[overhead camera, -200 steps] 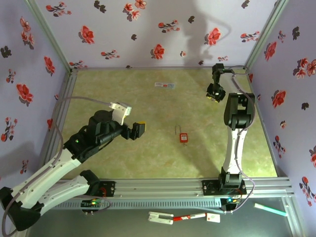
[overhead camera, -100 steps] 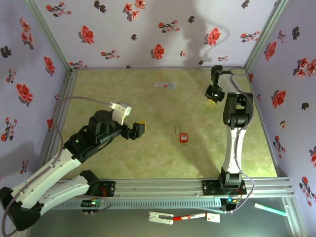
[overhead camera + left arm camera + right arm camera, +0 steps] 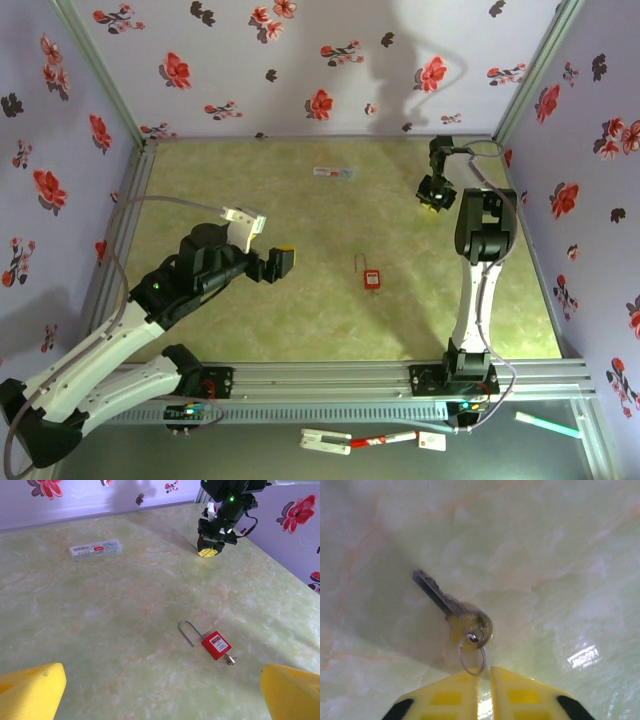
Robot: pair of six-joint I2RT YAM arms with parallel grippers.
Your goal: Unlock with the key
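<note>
1. Right wrist view: we see the small metal key with a dark blade and a brass-coloured round head (image 3: 470, 622) lying flat on the pale green marbled tabletop (image 3: 560, 540), directly ahead of the right gripper (image 3: 485, 672).
2. Its long axis runs slantwise away from the jaws. The head is nearest them and the blade points forward and to the left.
3. The thin wire key ring (image 3: 471, 657) hangs off the head and reaches the yellow fingertips (image 3: 455, 685).
4. The right jaws are drawn nearly together, with a thin slit between them. We cannot tell whether they catch the ring.
5. The left gripper (image 3: 160, 685) is spread wide with nothing between its jaws. The red padlock with a steel shackle (image 3: 216, 645) lies out ahead of them, a little toward their right finger.
6. We judge that the right arm is the one at the key, well apart from the padlock.
</note>
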